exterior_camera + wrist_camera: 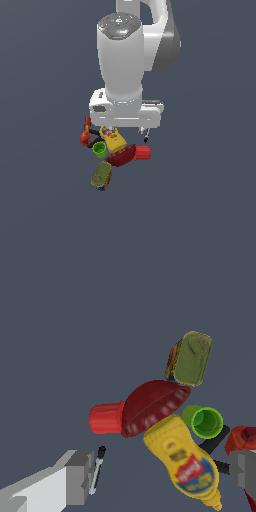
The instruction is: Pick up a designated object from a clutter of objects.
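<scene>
While the white arm [122, 65] fills the upper middle of the exterior view, its gripper [160, 476] hangs above the clutter with both fingers spread wide, holding nothing. In the wrist view one grey finger [75, 478] shows at the lower left corner of the frame and the other sits at the right edge, with the yellow mustard bottle [185, 463] lying between them.

The olive can [101, 175] sits at the lower edge of the group in the exterior view, just below the dark red bowl [121, 156] and apart from the gripper. Its olive-green top faces up, and a strip of dark blue side with red and yellow marks shows along one edge. In the wrist view the same can lies in the upper right part of the frame, close to the bowl's rim; I cannot tell whether they touch.

A red cup [106, 417] lies on its side against the bowl. A small green cup [203, 421] stands open beside the bottle's base. A red tool [86, 134] lies at the exterior view's left of the group, and a thin marker [96, 470] lies beside the lower left finger
</scene>
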You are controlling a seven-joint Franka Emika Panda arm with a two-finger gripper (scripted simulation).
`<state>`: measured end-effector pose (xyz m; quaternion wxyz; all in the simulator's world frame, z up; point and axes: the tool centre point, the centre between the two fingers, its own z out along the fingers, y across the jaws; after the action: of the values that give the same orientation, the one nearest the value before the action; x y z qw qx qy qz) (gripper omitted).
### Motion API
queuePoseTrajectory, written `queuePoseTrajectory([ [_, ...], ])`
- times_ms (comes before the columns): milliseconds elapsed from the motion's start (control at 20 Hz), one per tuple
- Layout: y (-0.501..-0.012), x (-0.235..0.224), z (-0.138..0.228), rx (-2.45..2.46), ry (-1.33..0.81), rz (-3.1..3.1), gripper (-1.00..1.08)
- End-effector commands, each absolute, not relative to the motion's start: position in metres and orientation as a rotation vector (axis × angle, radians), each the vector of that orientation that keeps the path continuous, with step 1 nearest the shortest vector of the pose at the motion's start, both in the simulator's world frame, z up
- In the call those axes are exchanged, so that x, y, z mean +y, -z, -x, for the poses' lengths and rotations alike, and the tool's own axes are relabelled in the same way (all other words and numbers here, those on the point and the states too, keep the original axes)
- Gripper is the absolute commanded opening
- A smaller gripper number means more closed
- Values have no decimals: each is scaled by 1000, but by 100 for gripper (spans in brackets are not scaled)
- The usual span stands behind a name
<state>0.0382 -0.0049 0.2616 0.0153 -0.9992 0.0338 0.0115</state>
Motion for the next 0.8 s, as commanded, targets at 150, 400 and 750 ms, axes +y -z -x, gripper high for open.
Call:
queuePoseTrajectory([
  [150, -225, -30, -67, 212, -27, 3106, 100],
  [400, -185, -58, -92, 317, -17, 3104, 100],
  [750, -138, -89, -112, 425, -7, 3104, 100],
])
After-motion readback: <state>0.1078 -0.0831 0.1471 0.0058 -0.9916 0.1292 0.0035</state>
